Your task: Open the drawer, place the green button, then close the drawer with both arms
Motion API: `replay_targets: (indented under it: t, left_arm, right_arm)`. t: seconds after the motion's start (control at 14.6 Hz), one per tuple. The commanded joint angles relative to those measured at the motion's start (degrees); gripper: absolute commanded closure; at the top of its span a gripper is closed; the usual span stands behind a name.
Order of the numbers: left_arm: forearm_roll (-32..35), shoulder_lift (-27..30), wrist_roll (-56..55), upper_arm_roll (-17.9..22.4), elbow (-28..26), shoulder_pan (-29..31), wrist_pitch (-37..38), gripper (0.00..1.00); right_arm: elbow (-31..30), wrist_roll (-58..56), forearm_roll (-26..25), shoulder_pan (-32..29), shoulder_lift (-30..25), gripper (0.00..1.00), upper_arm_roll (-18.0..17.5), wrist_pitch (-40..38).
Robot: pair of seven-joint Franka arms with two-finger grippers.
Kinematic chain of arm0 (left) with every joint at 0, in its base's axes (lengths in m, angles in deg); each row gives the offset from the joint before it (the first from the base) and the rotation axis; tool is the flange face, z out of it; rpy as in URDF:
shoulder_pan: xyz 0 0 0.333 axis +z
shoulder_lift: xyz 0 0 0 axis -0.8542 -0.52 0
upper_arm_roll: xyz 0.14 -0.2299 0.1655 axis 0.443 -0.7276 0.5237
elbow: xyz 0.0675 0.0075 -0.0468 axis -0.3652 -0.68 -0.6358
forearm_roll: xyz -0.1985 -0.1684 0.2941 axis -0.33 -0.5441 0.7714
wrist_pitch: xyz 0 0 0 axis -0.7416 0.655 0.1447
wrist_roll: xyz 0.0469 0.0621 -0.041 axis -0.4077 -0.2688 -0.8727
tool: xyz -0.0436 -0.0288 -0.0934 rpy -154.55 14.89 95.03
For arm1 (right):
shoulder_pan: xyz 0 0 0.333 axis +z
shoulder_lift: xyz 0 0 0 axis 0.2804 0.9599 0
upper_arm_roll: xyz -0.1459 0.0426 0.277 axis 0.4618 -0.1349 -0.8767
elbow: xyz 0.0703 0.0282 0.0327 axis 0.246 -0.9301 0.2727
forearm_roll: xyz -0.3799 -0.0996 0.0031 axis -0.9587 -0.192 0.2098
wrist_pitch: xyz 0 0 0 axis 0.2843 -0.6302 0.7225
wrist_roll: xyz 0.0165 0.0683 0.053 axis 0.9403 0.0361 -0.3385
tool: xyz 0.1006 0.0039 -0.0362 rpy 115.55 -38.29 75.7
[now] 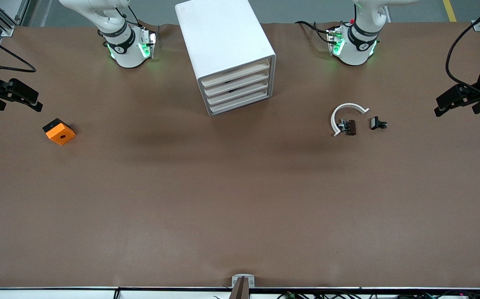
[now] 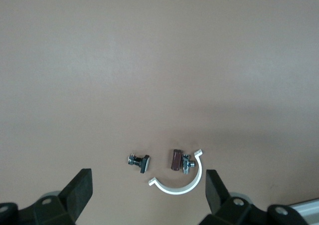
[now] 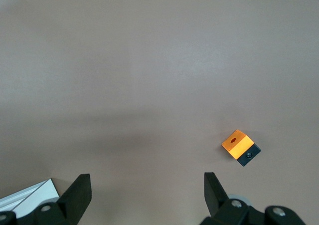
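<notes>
White arms point(image 1: 119, 37) w/ black bands, green lights, blk cables.

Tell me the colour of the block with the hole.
Orange block on a black base, clearest in the right wrist view.

Matt brown table point(image 1: 240, 199); smooth white plastic cabinet point(image 1: 223, 37); glossy orange block point(image 1: 60, 133).

The cabinet point(image 1: 225, 54) stands between the arms' bases, the orange block point(image 1: 59, 131) apparently nearer the camera.
</notes>
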Motion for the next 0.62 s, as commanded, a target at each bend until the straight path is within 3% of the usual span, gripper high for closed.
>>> replay_targets:
  t: [0.0,0.14,0.34,0.55]
  left_arm:
    - [-0.7,2.5,1.5,-2.4,-2.6,1.5,-0.3,0.00]
    - [-0.6,2.2,0.9,-2.7,-1.9,1.6,0.7,0.00]
    - [-0.2,-0.6,0.9,-2.7,4.5,1.6,7.1,0.00]
    - [-0.2,-0.8,0.7,-2.7,5.0,1.5,8.3,0.00]
  right_arm:
    - [1.7,-0.4,-0.5,0.4,0.8,0.00,0.4,-0.5]
    - [1.7,-0.4,-0.5,0.4,0.8,0.00,0.4,-0.5]
    - [1.7,-0.4,-0.5,0.4,0.8,0.00,0.4,-0.5]
    - [1.7,-0.4,-0.5,0.4,0.8,0.00,0.4,-0.4]
